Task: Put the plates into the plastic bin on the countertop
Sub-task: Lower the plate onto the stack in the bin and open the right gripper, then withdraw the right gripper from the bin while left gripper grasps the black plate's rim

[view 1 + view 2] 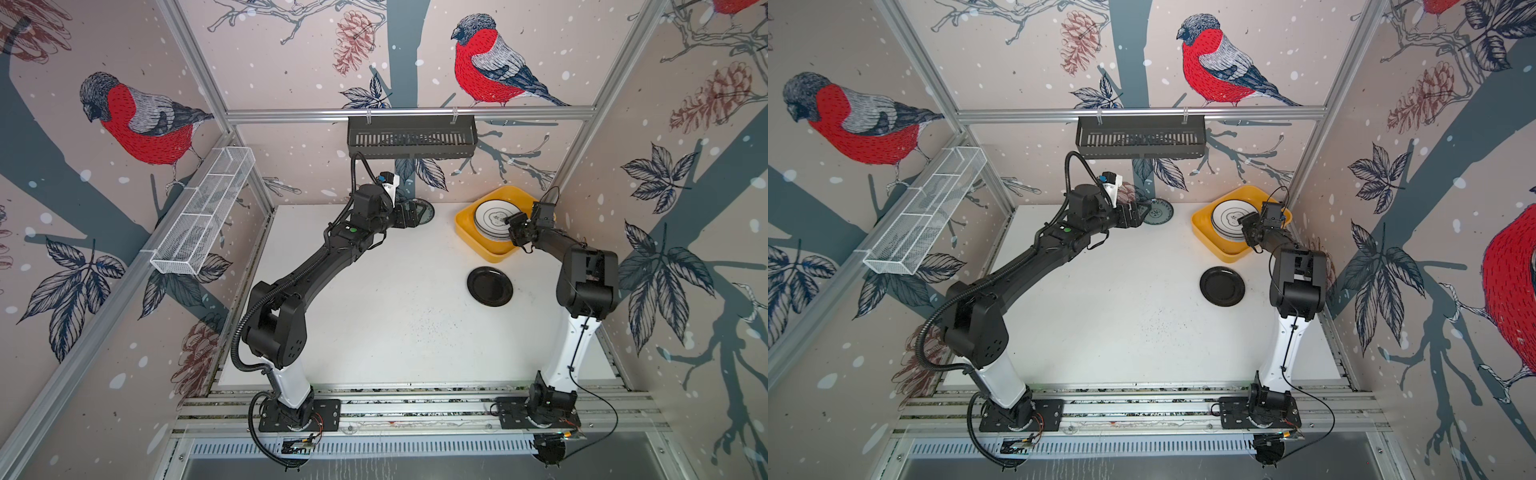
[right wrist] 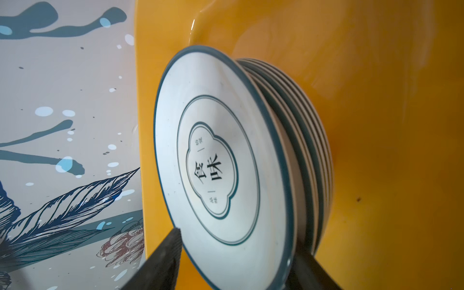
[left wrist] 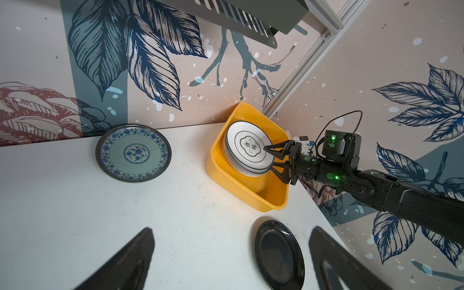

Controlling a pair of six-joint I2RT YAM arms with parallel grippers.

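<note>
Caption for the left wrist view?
Right jaws flank the top plate in the yellow bin; teal plate and black plate lie outside.

One bin (image 3: 251, 198), one teal plate (image 3: 133, 153), one black plate (image 3: 278, 253), stacked plates (image 3: 248, 150) (number unclear).

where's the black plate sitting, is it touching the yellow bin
Apart. Both top views show a strip of bare white countertop between the black plate and the plastic bin; the left wrist view shows that gap.
</note>
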